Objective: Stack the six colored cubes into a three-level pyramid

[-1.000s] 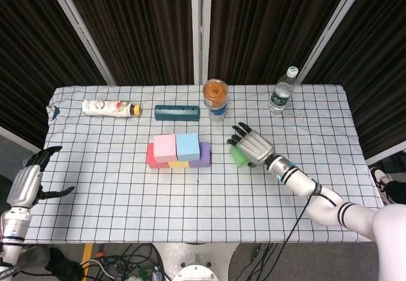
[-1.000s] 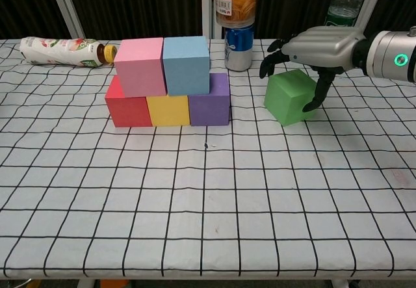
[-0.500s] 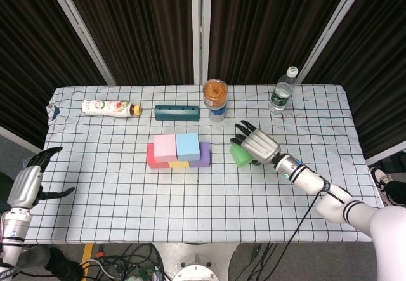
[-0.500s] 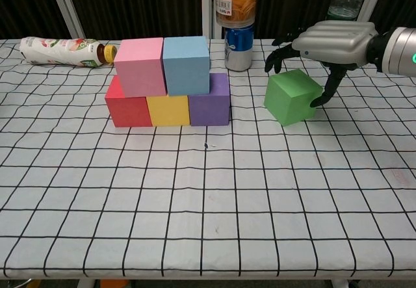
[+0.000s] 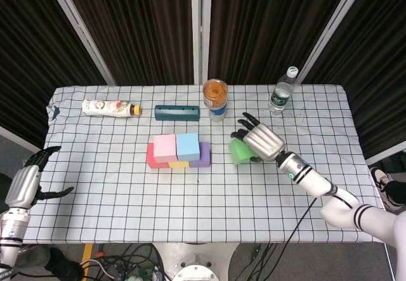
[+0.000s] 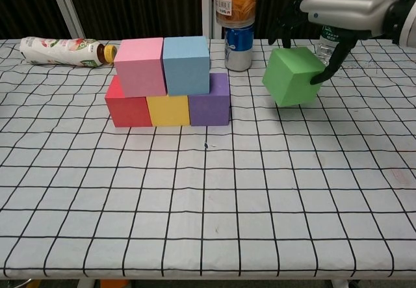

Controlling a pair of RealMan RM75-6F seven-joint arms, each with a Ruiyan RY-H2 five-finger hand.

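The right hand (image 6: 344, 5) holds the green cube (image 6: 292, 77) from the side, fingers (image 6: 328, 67) wrapped down its far sides, and the cube hangs tilted clear of the table (image 6: 208, 197), right of the stack, seemingly so it can be carried over as the cap. The red cube (image 6: 128, 106), yellow cube (image 6: 168, 109) and purple cube (image 6: 209, 99) form the base row, with the pink cube (image 6: 140, 65) and blue cube (image 6: 186, 55) side by side on top, leaving their shared seam as the likely seat. The left hand (image 5: 24, 186) waits off the table's left edge, fingers apart and holding nothing.
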